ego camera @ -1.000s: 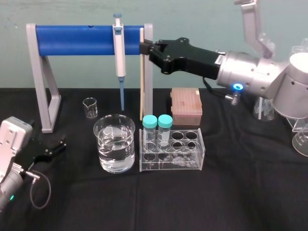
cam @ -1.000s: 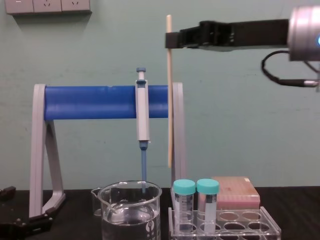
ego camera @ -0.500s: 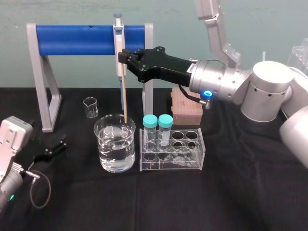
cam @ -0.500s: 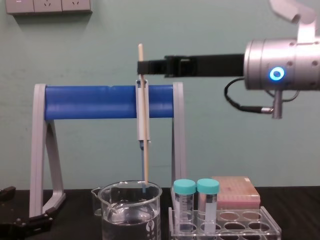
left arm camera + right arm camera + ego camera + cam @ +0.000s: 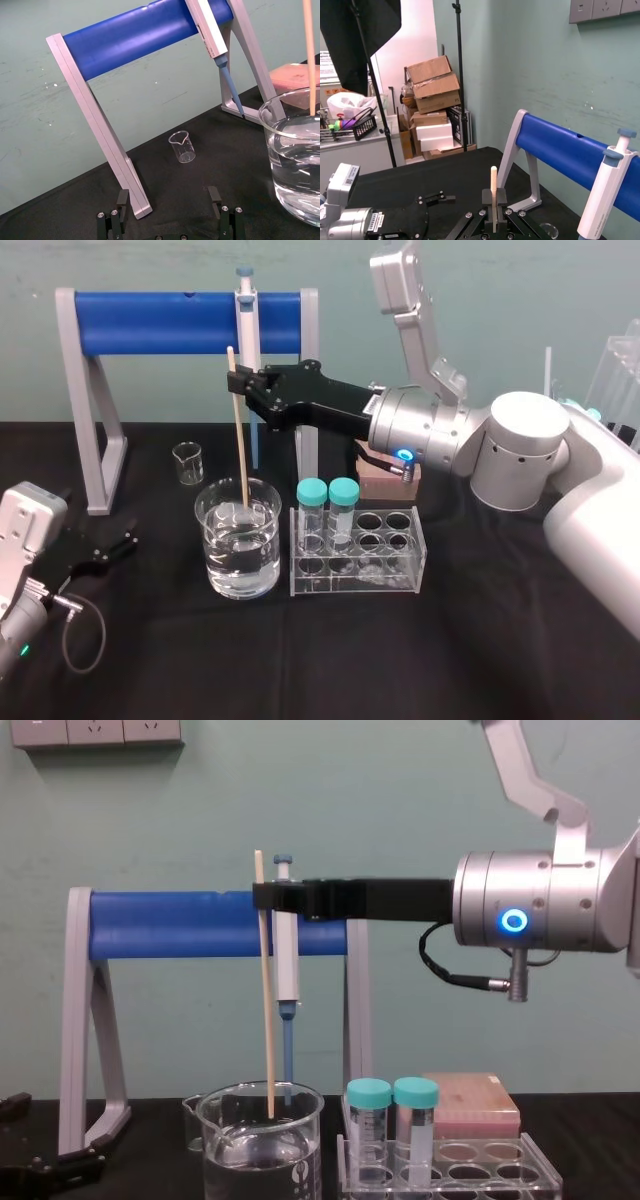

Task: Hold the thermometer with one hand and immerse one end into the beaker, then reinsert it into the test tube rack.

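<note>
My right gripper [image 5: 238, 380] is shut on the thermometer [image 5: 238, 440], a thin cream rod held near its top and almost upright. Its lower end hangs inside the mouth of the wide beaker [image 5: 215, 550], close to the water; whether it touches the water I cannot tell. In the chest view the thermometer [image 5: 266, 1020] drops from the gripper [image 5: 262, 898] past the rim of the beaker [image 5: 225, 1150]. The test tube rack [image 5: 400, 575] stands just right of the beaker. My left gripper [image 5: 168, 200] rests open on the table at the left, with nothing in it.
A grey stand with a blue bar [image 5: 160, 322] holds a pipette [image 5: 246, 340] behind the beaker. A small beaker [image 5: 187, 462] and a pink box [image 5: 400, 480] sit behind. Two teal-capped tubes [image 5: 327, 502] fill the rack's left holes. Glassware [image 5: 615, 370] stands far right.
The right gripper has carried the thermometer leftward from beside the stand's right post to above the beaker, then lowered it, so its lower end is now inside the beaker. The left arm has not moved.
</note>
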You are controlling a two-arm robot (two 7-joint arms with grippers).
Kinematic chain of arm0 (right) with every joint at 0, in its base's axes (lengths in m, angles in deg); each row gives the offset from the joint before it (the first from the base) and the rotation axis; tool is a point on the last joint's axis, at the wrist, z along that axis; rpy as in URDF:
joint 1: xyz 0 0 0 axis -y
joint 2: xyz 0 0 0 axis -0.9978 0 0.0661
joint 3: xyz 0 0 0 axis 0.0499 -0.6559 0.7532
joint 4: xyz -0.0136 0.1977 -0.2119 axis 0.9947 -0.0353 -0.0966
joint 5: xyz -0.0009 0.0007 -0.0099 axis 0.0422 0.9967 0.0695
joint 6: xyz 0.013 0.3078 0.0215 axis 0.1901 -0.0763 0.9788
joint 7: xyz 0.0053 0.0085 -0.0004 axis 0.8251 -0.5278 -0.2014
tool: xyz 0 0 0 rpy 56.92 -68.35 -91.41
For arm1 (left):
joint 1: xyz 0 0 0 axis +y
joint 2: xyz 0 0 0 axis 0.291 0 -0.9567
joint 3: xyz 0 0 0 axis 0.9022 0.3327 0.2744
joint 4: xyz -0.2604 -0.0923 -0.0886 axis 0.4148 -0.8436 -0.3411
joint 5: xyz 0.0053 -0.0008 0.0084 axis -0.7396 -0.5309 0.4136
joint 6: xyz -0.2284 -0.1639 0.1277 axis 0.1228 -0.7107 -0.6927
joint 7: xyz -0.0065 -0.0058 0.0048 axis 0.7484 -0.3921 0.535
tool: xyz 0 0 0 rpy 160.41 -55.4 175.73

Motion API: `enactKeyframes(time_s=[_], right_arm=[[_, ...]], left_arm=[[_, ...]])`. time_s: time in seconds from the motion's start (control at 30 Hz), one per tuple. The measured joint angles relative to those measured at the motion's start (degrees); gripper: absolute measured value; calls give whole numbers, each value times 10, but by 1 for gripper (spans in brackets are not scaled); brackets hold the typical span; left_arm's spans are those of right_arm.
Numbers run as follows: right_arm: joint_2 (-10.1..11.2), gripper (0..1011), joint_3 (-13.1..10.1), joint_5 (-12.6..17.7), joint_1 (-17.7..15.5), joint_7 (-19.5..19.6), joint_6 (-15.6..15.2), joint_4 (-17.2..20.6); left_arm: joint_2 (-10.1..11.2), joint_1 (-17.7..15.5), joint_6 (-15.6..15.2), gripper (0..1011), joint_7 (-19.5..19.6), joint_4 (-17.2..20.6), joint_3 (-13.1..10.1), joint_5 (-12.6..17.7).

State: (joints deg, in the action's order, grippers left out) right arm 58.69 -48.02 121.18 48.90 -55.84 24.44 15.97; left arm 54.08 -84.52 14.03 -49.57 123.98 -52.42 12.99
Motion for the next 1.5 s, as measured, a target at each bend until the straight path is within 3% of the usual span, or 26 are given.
enactKeyframes(time_s=[1.5], right_arm=[[-46,55,-15,-53,-6,-39,15,-74]], left_arm=[[0,0,0,1004,0,0,0,0]])
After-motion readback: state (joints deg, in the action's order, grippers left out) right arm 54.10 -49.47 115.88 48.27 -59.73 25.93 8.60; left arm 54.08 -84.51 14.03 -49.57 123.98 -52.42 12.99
